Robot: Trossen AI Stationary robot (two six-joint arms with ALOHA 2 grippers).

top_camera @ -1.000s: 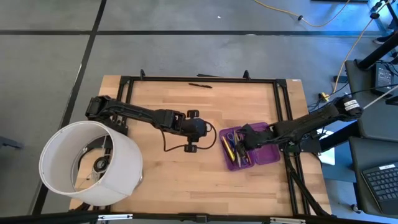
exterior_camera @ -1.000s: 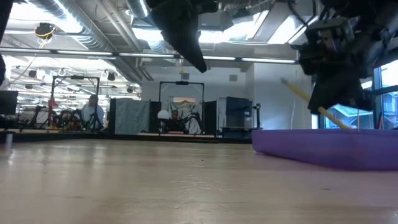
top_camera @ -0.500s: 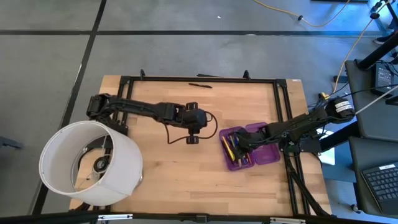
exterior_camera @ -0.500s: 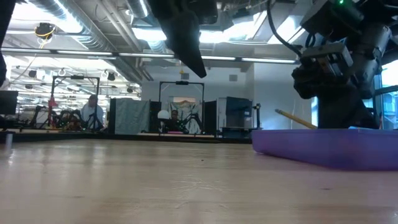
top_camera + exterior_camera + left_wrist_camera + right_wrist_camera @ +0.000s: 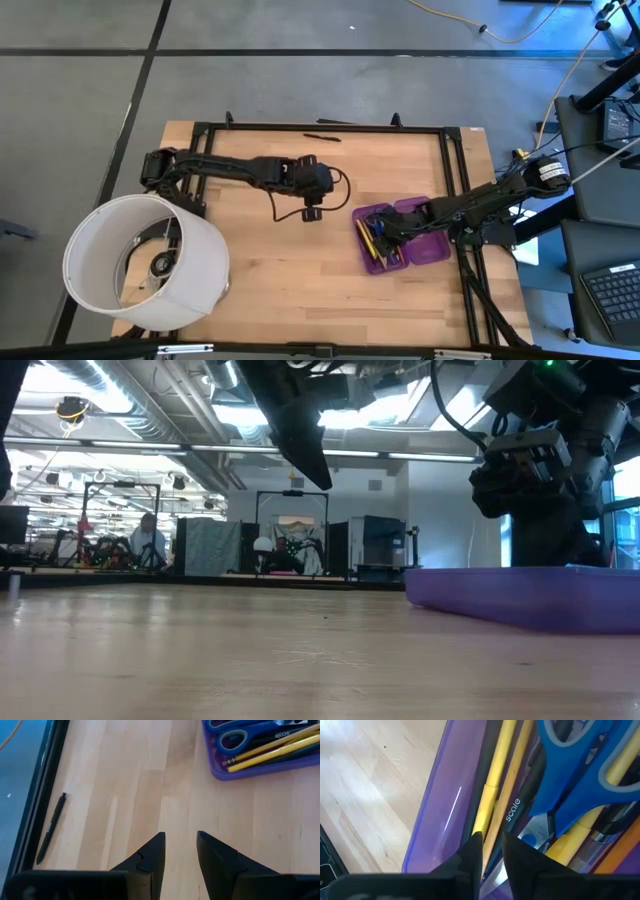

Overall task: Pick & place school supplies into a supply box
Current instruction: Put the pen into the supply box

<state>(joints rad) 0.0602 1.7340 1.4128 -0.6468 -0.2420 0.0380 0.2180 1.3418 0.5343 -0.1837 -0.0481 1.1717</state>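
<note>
The purple supply box point(image 5: 432, 250) lies on the table's right part, with yellow pencils point(image 5: 497, 765), dark pens and blue-handled scissors point(image 5: 580, 780) in it. My right gripper point(image 5: 492, 845) is down inside the box point(image 5: 432, 820), slightly open, its fingers close on either side of a yellow pencil point(image 5: 506, 802) that lies along the box. My left gripper point(image 5: 180, 845) is open above bare wood near the table's middle point(image 5: 316, 192), touching nothing. A black pen point(image 5: 322, 137) lies flat by the far edge and shows in the left wrist view point(image 5: 50, 827). My right gripper comes from above into the box, fingers astride a yellow pencil point(image 5: 495, 832) that lies flat among the other supplies. Whether the fingers point(image 5: 475, 852) touch it I cannot tell.
A large white cylinder point(image 5: 145, 262) stands at the table's near left corner. A black frame point(image 5: 455, 160) runs along the far and side edges. In the low view the box wall point(image 5: 520, 600) hides its contents. Bare wood stretches between the two grippers.
The right gripper came down into the box and then stayed still. The yellow pencil it carried, tilted above the box wall, sank end-down and now lies flat inside. The left gripper moved toward the table's far edge.
</note>
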